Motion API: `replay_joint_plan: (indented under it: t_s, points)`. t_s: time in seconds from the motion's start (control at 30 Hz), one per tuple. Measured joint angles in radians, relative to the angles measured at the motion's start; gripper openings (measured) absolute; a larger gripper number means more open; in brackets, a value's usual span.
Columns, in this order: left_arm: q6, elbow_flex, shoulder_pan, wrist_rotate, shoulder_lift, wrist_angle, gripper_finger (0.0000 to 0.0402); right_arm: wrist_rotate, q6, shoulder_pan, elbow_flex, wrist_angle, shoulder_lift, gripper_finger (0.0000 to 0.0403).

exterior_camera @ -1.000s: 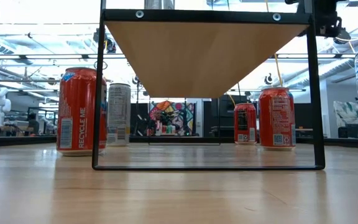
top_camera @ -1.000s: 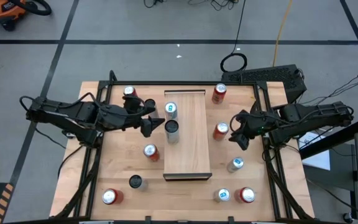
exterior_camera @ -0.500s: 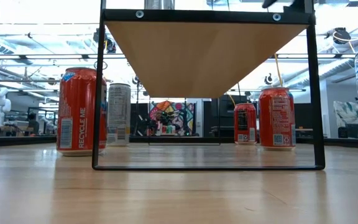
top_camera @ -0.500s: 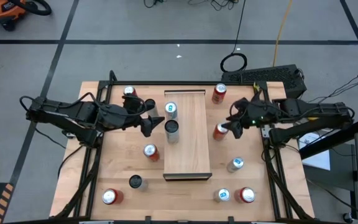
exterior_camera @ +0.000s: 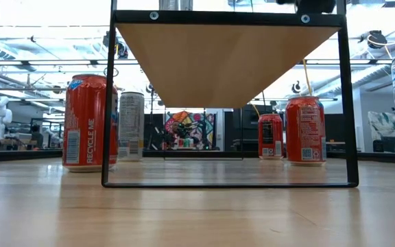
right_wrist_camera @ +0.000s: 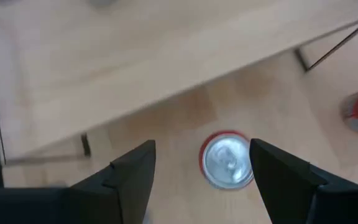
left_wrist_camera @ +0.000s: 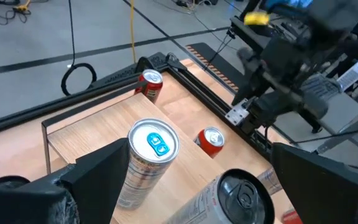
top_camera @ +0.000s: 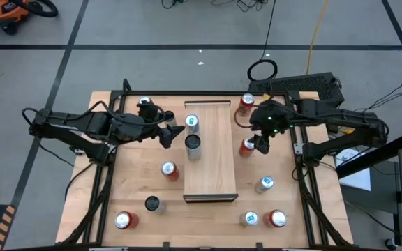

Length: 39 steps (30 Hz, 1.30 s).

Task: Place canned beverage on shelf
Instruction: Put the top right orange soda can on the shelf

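The pale-wood shelf (top_camera: 218, 157) stands mid-table on a black frame, its dark strip at the near end. A white can with a blue tab (top_camera: 192, 123) and a dark can (top_camera: 193, 143) stand on its left side and also show in the left wrist view (left_wrist_camera: 149, 160) (left_wrist_camera: 236, 198). My left gripper (top_camera: 167, 133) is open just left of them, touching neither. My right gripper (top_camera: 259, 143) is open, pointing down over a red can (top_camera: 248, 146) that stands on the table right of the shelf. In the right wrist view the can's silver top (right_wrist_camera: 227, 160) lies below the spread fingers (right_wrist_camera: 202, 152).
Other cans stand on the table: red ones (top_camera: 246, 103), (top_camera: 169, 170), (top_camera: 123, 220), (top_camera: 276, 218), white ones (top_camera: 264, 183), (top_camera: 250, 218), a dark one (top_camera: 152, 203), and one under my left arm (top_camera: 145, 104). The low view shows the shelf's underside (exterior_camera: 225, 62).
My right gripper has moved a little toward the table's far side and turned, and now hangs over the red can beside the shelf. The cans and the shelf have kept still.
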Motion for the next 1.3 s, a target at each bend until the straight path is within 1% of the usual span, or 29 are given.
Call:
replay_joint_plan:
  t_s: [0.07, 0.2, 0.33, 0.5, 0.67, 0.77, 0.87, 1.07, 1.2, 1.3]
  points:
    - [-0.006, 0.0, 0.0, -0.012, 0.0, 0.0, 0.0393, -0.03, -0.049, -0.016, 0.0, -0.017, 0.02, 0.0239]
    - [-0.008, 0.0, 0.0, -0.015, 0.0, -0.001, 0.0393, -0.033, -0.14, -0.024, 0.0, -0.042, 0.036, 0.0239]
    - [-0.008, 0.0, 0.0, -0.015, 0.0, -0.002, 0.0393, -0.051, -0.185, -0.029, 0.0, -0.053, 0.037, 0.0248]
    - [-0.008, 0.0, 0.0, -0.015, 0.0, -0.002, 0.0393, -0.059, -0.187, -0.029, -0.045, -0.042, 0.029, 0.028]
    - [-0.008, 0.0, 0.0, -0.014, 0.0, -0.002, 0.0393, -0.059, -0.104, -0.028, -0.115, -0.026, 0.026, 0.0302]
    - [-0.008, 0.0, -0.001, -0.011, 0.0, -0.003, 0.0393, -0.057, -0.061, -0.017, -0.133, -0.027, 0.026, 0.0304]
    - [-0.008, 0.0, -0.01, -0.008, 0.0, -0.001, 0.0393, -0.055, -0.061, -0.002, -0.134, -0.021, 0.025, 0.0304]
    - [-0.008, 0.0, -0.017, -0.005, 0.0, 0.004, 0.0393, -0.054, -0.109, 0.004, -0.134, 0.022, 0.025, 0.0305]
    - [-0.008, 0.0, -0.016, -0.005, 0.0, 0.004, 0.0393, -0.025, -0.149, -0.01, -0.134, 0.035, 0.027, 0.0305]
    - [-0.005, 0.0, -0.016, -0.005, 0.0, 0.004, 0.0393, -0.035, -0.168, -0.027, -0.134, 0.048, 0.041, 0.0312]
